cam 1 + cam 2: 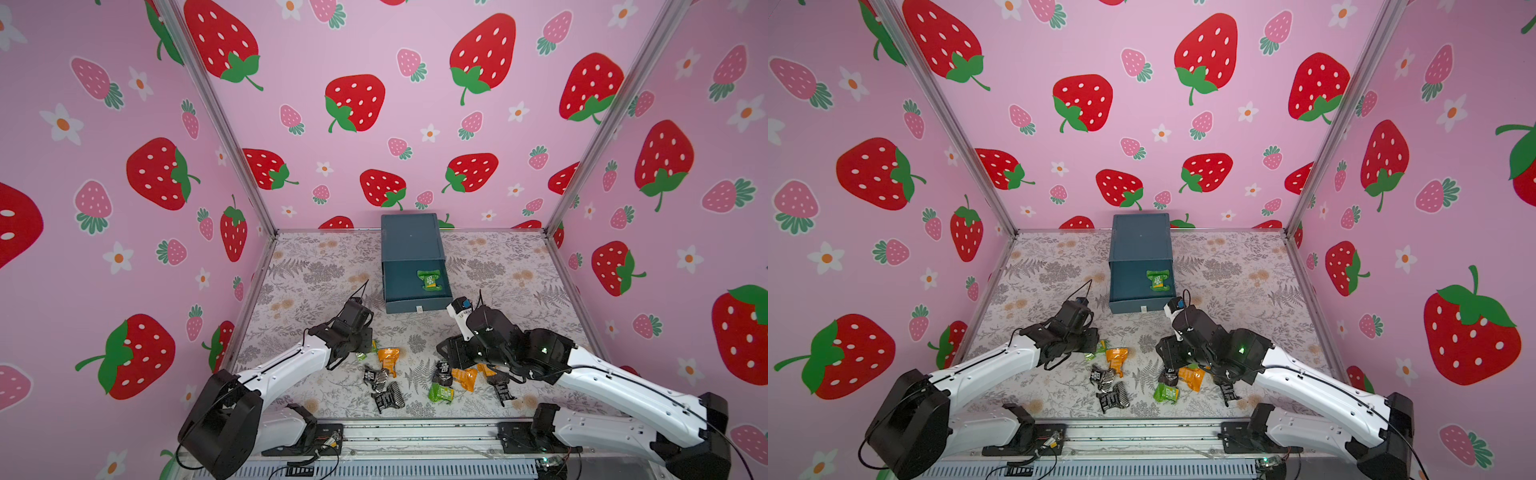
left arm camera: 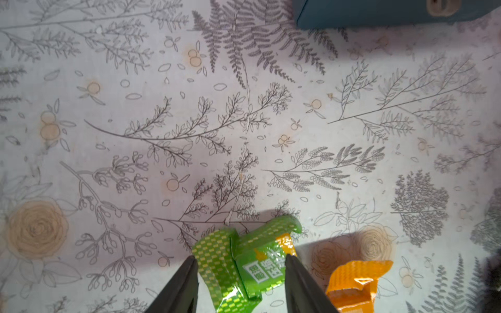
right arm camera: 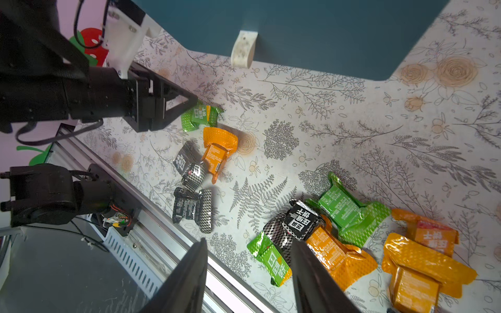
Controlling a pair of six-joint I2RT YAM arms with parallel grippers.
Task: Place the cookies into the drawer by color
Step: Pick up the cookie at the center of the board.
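The teal drawer (image 1: 411, 245) cabinet stands at the back with its top drawer pulled out; one green cookie (image 1: 430, 280) lies inside. My left gripper (image 2: 240, 260) is still part open just above a green cookie (image 2: 252, 268), which rests on the mat beside an orange cookie (image 2: 355, 281). My right gripper (image 3: 248, 244) hangs open above a pile of green (image 3: 268, 257), black (image 3: 298, 222) and orange (image 3: 333, 254) cookies and holds nothing. More black cookies (image 1: 388, 399) lie between the arms.
A metal rail (image 1: 415, 432) runs along the mat's front edge, close under my right gripper. Pink strawberry walls (image 1: 124, 166) enclose three sides. The open drawer's front, with its white pull tab (image 3: 244, 48), juts toward both grippers.
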